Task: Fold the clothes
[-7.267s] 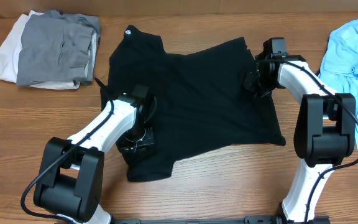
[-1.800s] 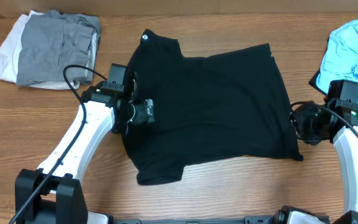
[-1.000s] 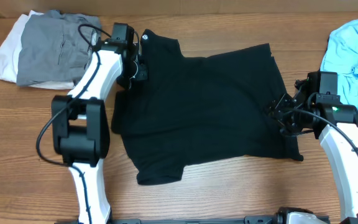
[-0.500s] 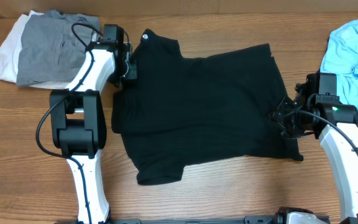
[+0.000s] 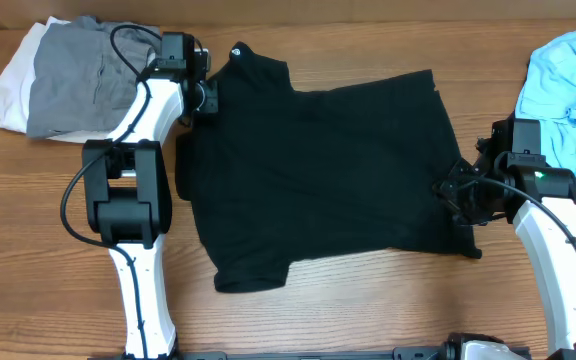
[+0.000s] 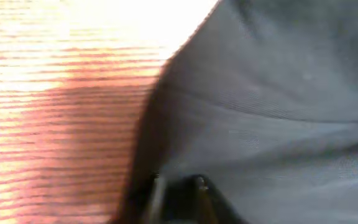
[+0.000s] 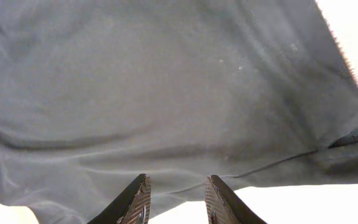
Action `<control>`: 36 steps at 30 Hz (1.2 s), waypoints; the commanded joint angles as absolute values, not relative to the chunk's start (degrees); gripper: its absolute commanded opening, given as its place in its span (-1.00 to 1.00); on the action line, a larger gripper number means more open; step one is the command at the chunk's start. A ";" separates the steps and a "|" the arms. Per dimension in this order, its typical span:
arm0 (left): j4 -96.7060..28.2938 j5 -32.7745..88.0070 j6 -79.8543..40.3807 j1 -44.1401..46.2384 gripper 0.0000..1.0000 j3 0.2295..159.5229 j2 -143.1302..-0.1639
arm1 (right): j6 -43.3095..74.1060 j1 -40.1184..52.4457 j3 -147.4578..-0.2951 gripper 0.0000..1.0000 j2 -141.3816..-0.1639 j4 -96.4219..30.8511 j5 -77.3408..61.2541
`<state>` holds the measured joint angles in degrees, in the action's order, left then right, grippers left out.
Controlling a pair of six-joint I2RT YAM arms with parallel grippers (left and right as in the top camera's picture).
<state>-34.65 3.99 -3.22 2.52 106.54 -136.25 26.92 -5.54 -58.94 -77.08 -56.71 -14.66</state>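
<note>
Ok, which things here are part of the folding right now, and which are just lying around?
In use: black shirt; left hand at its top left corner; right hand at its right edge.
Lying by: grey and white stack, far left; light blue garment, far right.

The left jaws have gone from the lower left part of the black shirt [image 5: 318,160] up to its top edge, just beside the white logo [image 5: 238,51]. The right jaws have dropped from its upper right corner to its lower right edge. Between them, the shirt now lies flatter and further right.
</note>
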 commanded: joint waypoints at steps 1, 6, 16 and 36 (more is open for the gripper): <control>-39.20 -5.08 -2.26 0.58 -0.21 109.54 -140.88 | 26.55 -5.41 -60.40 -0.34 -76.31 -56.51 -13.50; -52.01 -7.51 -2.33 -0.34 0.24 122.69 -140.86 | 26.55 -5.41 -60.40 -0.32 -76.31 -56.12 -13.50; -76.97 -4.03 -9.23 0.05 1.00 154.54 -140.77 | 26.50 -5.41 -60.40 0.16 -76.31 -53.95 -13.45; -96.82 15.05 -10.28 2.15 1.00 164.66 -131.02 | 23.38 -5.04 -76.40 -0.11 -84.68 -48.84 -17.65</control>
